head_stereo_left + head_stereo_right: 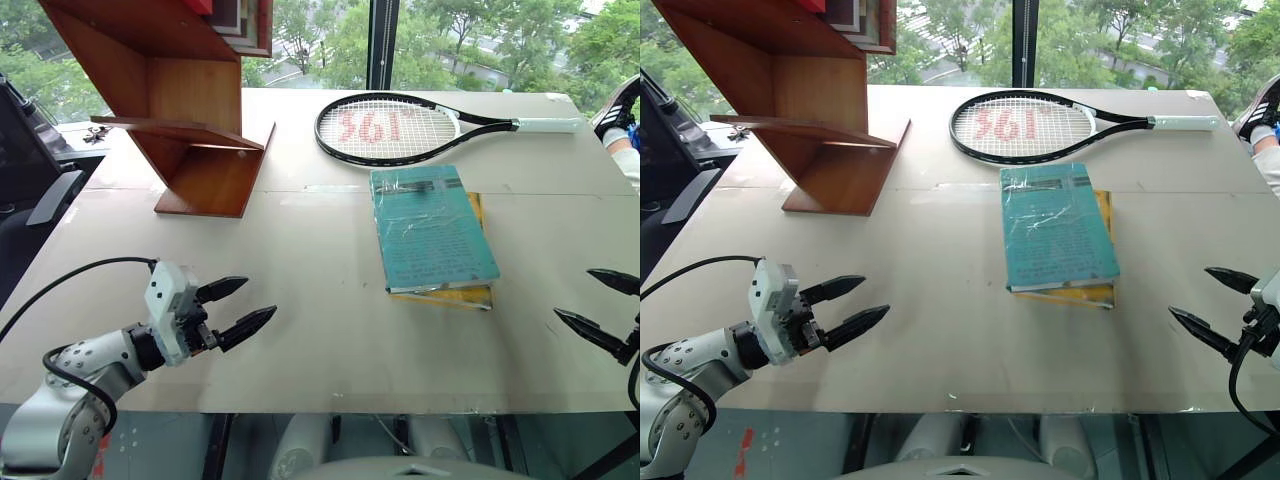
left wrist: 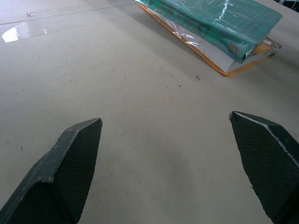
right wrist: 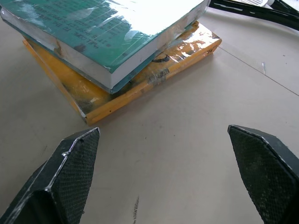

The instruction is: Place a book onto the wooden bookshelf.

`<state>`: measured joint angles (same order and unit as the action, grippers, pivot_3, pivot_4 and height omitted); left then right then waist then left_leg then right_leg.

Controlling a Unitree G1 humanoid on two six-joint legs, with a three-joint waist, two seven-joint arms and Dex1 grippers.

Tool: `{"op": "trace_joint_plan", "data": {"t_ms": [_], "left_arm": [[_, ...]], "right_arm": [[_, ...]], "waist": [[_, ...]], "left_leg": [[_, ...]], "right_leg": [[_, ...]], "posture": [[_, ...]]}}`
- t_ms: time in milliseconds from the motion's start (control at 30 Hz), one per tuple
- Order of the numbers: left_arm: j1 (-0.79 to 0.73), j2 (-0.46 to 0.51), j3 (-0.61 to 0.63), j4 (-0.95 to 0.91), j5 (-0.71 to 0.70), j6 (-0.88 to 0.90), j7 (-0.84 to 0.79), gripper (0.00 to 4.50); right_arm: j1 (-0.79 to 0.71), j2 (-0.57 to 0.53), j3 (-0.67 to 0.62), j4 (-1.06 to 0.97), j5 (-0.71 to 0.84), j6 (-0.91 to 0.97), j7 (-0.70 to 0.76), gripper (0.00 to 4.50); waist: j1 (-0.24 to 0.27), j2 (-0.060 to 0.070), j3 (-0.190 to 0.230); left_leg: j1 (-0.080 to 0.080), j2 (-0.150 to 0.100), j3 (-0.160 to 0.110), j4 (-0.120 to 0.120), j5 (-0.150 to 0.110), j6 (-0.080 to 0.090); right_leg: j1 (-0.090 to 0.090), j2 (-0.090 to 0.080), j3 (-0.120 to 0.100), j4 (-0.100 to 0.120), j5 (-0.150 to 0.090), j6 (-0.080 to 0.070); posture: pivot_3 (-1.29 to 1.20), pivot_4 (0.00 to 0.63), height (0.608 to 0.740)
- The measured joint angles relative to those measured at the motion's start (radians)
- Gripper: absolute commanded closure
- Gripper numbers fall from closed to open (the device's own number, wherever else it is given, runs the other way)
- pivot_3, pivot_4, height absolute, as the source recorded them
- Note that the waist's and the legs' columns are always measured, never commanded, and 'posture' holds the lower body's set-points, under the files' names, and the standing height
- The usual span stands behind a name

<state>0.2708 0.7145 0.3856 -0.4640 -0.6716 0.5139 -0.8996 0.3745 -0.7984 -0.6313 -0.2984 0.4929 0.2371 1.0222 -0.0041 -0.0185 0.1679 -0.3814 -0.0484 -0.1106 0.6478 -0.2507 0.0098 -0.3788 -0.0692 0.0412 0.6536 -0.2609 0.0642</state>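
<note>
Nearest the camera, the left gripper with its two black pointed fingers is hovering over the near left part of the pale beige flat tabletop, jaws standing wide apart and gripping nothing, pointing toward the right. At the near right edge the right gripper is hanging over the table too, black fingers spread apart and empty, pointing left toward the middle. Between the two and a bit farther out, the teal-green thin rectangular book in shiny crinkled plastic wrap is lying flat on top of a yellow-orange book also in plastic wrap, the yellow one peeking out along the near and right edges of the stack. Both grippers are sitting well apart from the stack, touching neither book. Farther away, a black-framed tennis racket with white strings, red marking and a white grip is lying flat on the table just beyond the books, handle pointing right. At the far left, the reddish-brown angular wooden bookshelf with slanted boards and a flat base is standing on the table, well apart from the teal book. A dark chair is sitting beyond the table's left edge.
</note>
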Motion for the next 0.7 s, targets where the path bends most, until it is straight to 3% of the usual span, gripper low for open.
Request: {"op": "trace_joint_plan", "data": {"t_ms": [67,233,433,533,700], "left_arm": [[-0.001,0.000,0.000,0.000,0.000,0.000,0.000,0.00],[-0.160,-0.006,-0.024,-0.015,-0.017,-0.006,0.027,0.00],[-0.163,0.021,-0.041,-0.028,-0.094,-0.005,-0.094,0.00],[-0.136,0.053,-0.043,-0.052,-0.095,-0.038,-0.175,0.00],[-0.125,0.060,-0.038,-0.068,-0.098,-0.044,-0.197,0.00]], "right_arm": [[0.000,0.001,0.000,0.000,0.000,0.000,-0.003,0.14],[-0.166,0.039,0.139,-0.236,-0.017,0.255,-0.308,0.14],[-0.463,-0.025,0.255,-0.254,0.037,0.605,-0.478,2.93],[-0.639,-0.061,0.390,-0.210,0.020,0.731,-0.528,4.41],[-0.789,-0.058,0.523,-0.087,-0.022,0.799,-0.549,4.46]], "waist": [[0.000,0.000,0.000],[-0.004,0.006,-0.002],[-0.007,0.005,-0.001],[-0.008,0.005,-0.001],[-0.005,0.005,-0.001]], "left_leg": [[0.000,0.000,0.000,0.000,0.000,0.000],[0.000,0.000,0.001,0.001,0.000,0.000],[-0.005,-0.001,0.001,-0.001,0.000,0.000],[-0.006,-0.001,0.002,-0.003,0.000,0.000],[-0.010,-0.001,0.000,-0.003,0.000,0.000]], "right_leg": [[0.000,0.000,0.000,0.000,0.000,0.000],[-0.001,0.000,0.001,0.001,0.000,0.000],[-0.006,0.000,0.000,-0.002,0.002,0.003],[-0.008,0.000,0.000,-0.003,0.002,0.002],[-0.010,0.000,-0.002,-0.005,0.002,0.003]], "posture": [[0.00,0.150,0.740],[0.00,0.150,0.740],[0.00,0.150,0.740],[0.00,0.150,0.740],[0.00,0.150,0.740]]}}
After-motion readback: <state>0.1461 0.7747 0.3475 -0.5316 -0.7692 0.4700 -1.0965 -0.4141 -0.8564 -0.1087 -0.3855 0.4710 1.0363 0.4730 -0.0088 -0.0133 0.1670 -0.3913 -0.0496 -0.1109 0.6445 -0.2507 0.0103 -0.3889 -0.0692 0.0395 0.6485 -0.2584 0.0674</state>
